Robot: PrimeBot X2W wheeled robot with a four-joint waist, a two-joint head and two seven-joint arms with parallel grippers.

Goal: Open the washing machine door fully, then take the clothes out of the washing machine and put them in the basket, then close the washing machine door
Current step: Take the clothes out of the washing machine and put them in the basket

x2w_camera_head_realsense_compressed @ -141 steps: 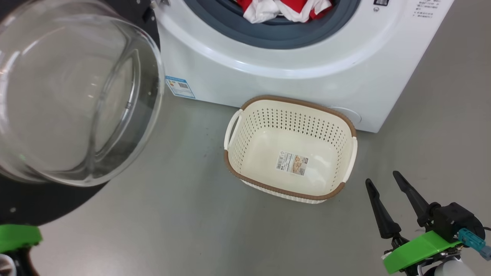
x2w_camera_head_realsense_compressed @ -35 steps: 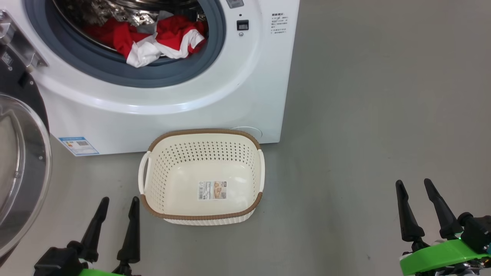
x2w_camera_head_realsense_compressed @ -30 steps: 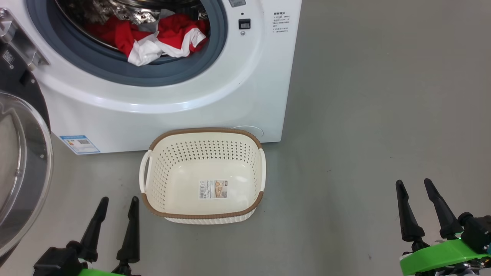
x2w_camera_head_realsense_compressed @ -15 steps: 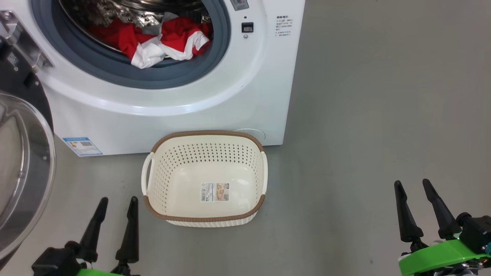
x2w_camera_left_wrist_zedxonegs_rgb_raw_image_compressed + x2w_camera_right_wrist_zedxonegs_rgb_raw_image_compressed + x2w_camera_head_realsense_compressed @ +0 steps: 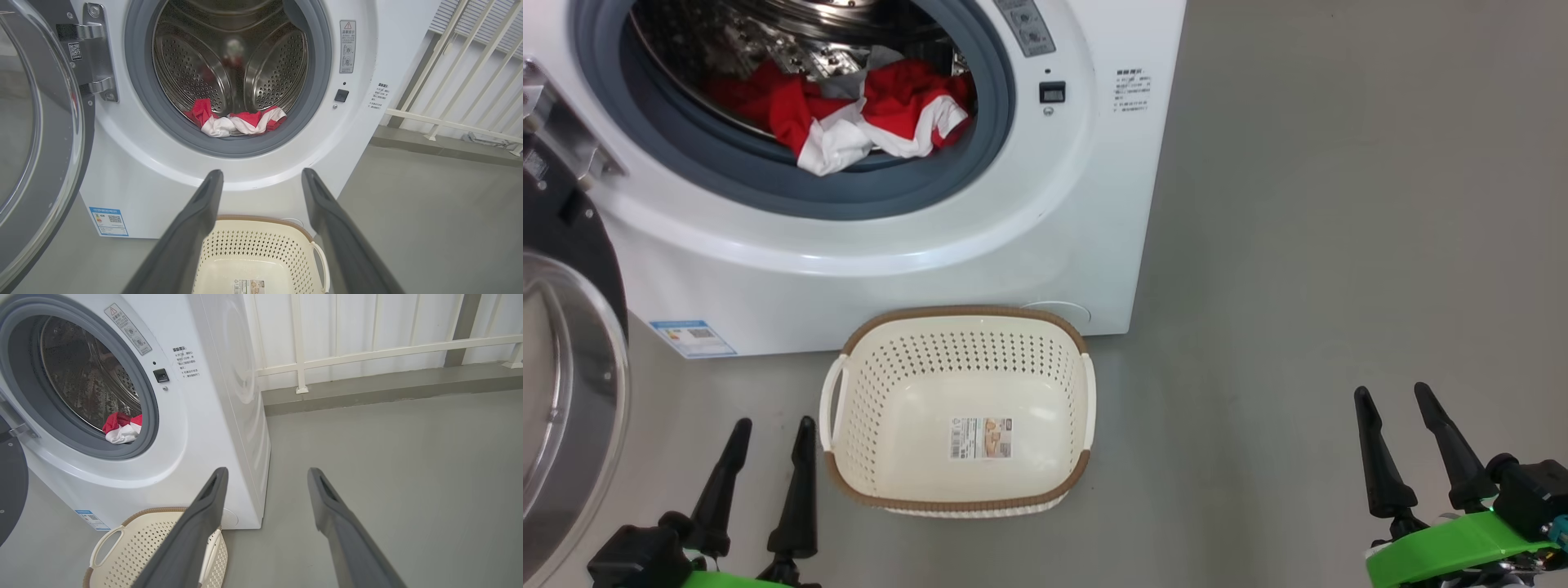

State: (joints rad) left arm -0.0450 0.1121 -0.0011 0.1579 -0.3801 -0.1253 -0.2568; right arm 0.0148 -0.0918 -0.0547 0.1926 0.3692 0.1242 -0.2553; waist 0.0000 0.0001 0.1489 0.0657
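The white washing machine (image 5: 980, 237) stands ahead with its door (image 5: 564, 392) swung wide open at the left, glass bowl facing out. Red and white clothes (image 5: 849, 114) lie at the front of the steel drum, also seen as clothes (image 5: 235, 120) in the left wrist view. The cream basket (image 5: 960, 412) sits on the floor against the machine's front, with nothing in it but its label. My left gripper (image 5: 772, 429) is open just left of the basket. My right gripper (image 5: 1392, 400) is open far to the basket's right, over bare floor.
Grey floor (image 5: 1298, 245) spreads to the right of the machine. A white railing (image 5: 367, 353) and a low grey kerb run along the wall behind. The door hinge (image 5: 96, 53) sits at the opening's left side.
The head camera has shifted, so the machine and basket sit lower and more of the drum shows. Earlier the door's glass filled the left and the left gripper was hidden; it has since opened, and the right gripper stays open.
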